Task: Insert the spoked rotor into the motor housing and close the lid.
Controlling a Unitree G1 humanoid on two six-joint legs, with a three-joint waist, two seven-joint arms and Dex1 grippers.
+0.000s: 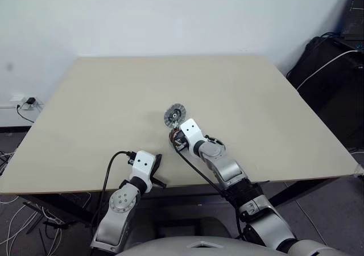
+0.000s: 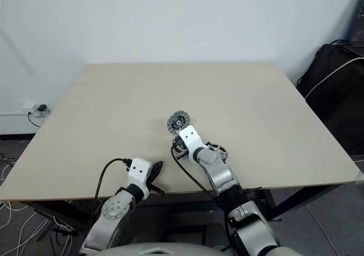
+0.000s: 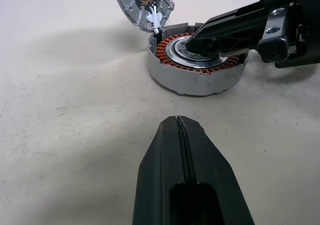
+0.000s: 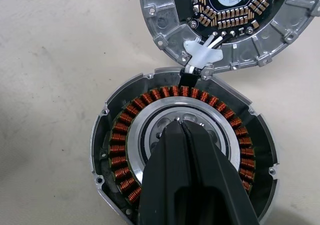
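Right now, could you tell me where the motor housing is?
The motor housing sits on the table near its middle, under the right gripper, with the open lid just behind.

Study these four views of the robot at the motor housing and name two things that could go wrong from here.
1. The shut right gripper sits over the centre of the motor housing; pushing off-centre could scrape the copper windings.
2. The lid stands open on short white wires; closing it could pinch them.
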